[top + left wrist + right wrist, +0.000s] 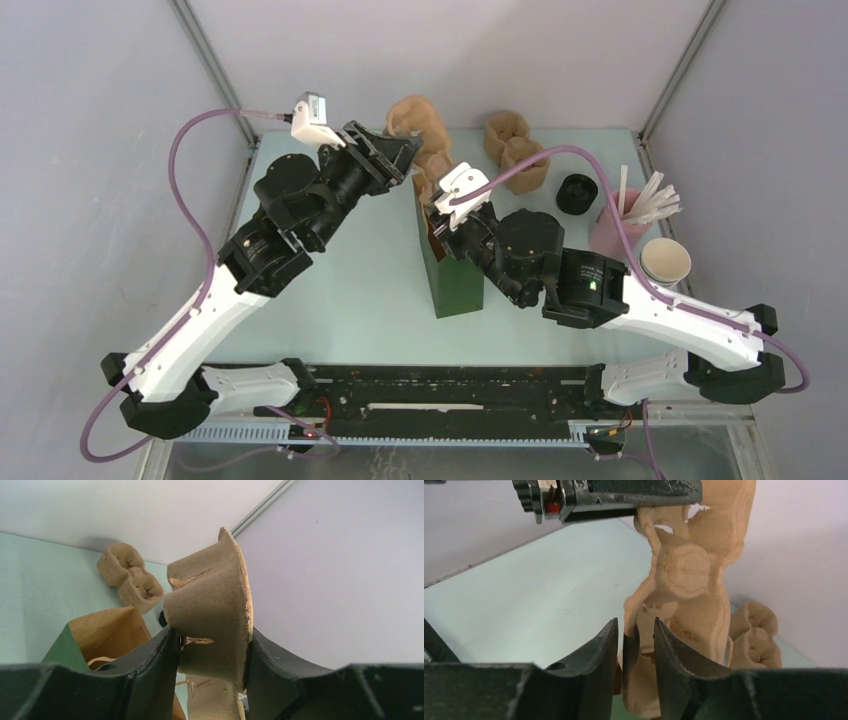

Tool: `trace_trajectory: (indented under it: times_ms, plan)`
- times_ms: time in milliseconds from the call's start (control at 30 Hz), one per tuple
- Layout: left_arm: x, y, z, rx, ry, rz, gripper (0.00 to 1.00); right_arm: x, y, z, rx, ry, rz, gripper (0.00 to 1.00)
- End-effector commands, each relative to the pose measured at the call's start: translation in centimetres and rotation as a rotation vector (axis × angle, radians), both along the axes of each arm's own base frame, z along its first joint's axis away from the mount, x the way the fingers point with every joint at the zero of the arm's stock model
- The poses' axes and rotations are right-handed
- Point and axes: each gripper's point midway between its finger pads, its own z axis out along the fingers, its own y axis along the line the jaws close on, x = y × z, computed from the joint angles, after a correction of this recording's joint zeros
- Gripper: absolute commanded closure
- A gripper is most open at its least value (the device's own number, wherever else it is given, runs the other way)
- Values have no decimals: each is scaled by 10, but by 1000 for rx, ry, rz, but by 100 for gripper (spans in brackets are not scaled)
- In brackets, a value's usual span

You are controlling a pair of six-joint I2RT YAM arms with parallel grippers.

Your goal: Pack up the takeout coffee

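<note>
My left gripper [408,160] is shut on a brown pulp cup carrier [418,122], which hangs on edge over the open top of the green paper bag [455,275]. In the left wrist view the jaws [214,630] press both sides of the carrier [215,590]. My right gripper [438,215] is at the carrier's lower end, just above the bag's mouth. Its jaws [636,621] stand slightly open around the carrier's [684,570] edge, with a gap on the left. The takeout coffee [577,193] stands at the back right; only its round black lid shows.
One more pulp carrier lies at the back. A pink cup of white straws [620,225] and a stack of lidless paper cups [665,262] stand at the right edge. Grey walls close in the table's back and sides.
</note>
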Motion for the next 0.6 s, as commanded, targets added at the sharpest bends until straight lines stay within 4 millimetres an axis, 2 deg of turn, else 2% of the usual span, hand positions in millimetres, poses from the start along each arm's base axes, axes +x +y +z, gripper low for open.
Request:
trace_trajectory:
  times_ms: [0, 167, 233, 267, 300, 367, 433, 567]
  plan:
    - [-1, 15, 14, -9, -65, 26, 56, -12, -14, 13, 63, 39, 22, 53]
    - [-2, 22, 15, 36, -91, 23, 57, -39, -26, 2, 94, 147, 148, 25]
    - [-5, 20, 15, 71, -107, -16, 57, -55, -34, 3, 79, 128, 262, 9]
    - [-8, 18, 14, 94, -112, -42, 57, -56, -41, 2, 62, 100, 282, 6]
    - [-10, 17, 13, 118, -113, -66, 56, -54, -48, 1, 45, 75, 289, 5]
    - [-19, 12, 10, 158, -113, -131, 55, -59, -62, 5, -13, -8, 370, 11]
    - [-27, 8, 7, 189, -108, -190, 55, -67, -70, 10, -75, -146, 460, 10]
    - [-46, -4, -5, 217, -78, -320, 55, -66, -70, 21, -172, -348, 545, 9]
